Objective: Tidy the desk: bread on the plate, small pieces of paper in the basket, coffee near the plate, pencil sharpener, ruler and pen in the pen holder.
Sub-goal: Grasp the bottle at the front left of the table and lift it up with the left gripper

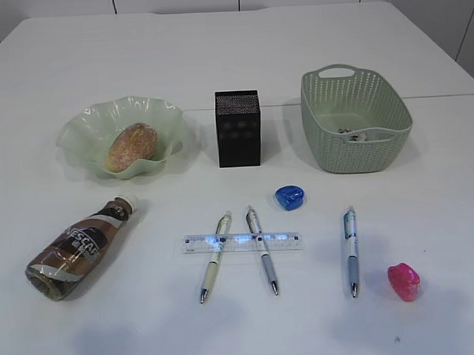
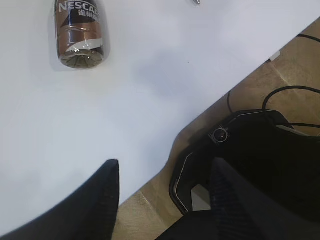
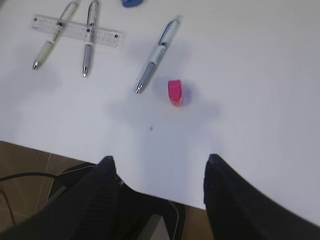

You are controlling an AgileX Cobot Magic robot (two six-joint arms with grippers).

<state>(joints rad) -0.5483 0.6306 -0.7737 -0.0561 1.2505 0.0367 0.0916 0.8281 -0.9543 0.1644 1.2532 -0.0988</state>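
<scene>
The bread (image 1: 131, 146) lies in the pale green plate (image 1: 87, 120) at the back left. The coffee (image 1: 80, 247) lies on its side at the front left, its base toward the left wrist camera (image 2: 79, 32). The black pen holder (image 1: 237, 127) stands mid-back, and the basket (image 1: 356, 119) at the back right holds small pieces of paper (image 1: 351, 132). The clear ruler (image 1: 241, 242) lies under two pens (image 1: 216, 256) (image 1: 262, 260); a third pen (image 1: 350, 250) lies to the right. Both the left gripper (image 2: 165, 167) and the right gripper (image 3: 160, 162) hang open and empty over the desk's front edge.
A blue pencil sharpener (image 1: 289, 197) sits behind the ruler and a pink pencil sharpener (image 1: 403, 281) (image 3: 175, 92) sits at the front right. The white desk (image 1: 233, 53) has bare surface at the back. Below its front edge lie brown floor, cables and black robot base (image 2: 260, 145).
</scene>
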